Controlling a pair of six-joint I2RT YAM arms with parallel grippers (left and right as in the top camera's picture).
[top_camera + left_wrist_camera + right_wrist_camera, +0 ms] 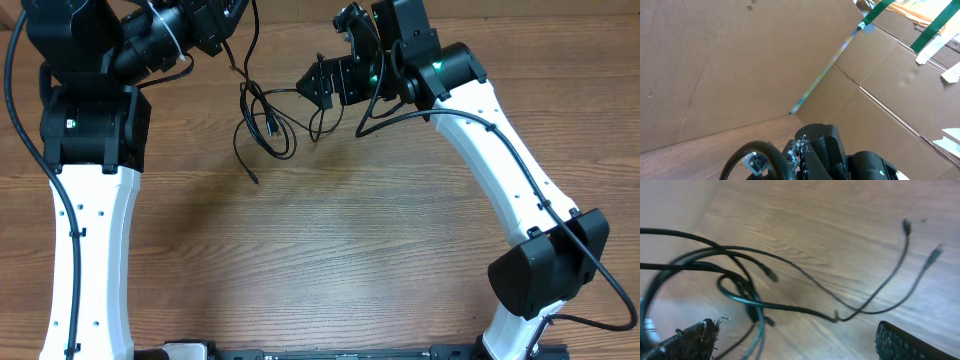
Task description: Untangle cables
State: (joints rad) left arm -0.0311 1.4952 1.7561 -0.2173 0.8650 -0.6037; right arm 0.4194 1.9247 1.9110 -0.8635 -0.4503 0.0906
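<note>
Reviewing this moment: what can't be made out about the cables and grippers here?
1. Left gripper: overhead, dark against its arm near the top edge; left wrist view shows its closed fingertips, with a black cable looping from them.
2. Cables: right wrist view blurred; which strand passes over which is unclear.
3. Plug ends: too small overhead to count.
</note>
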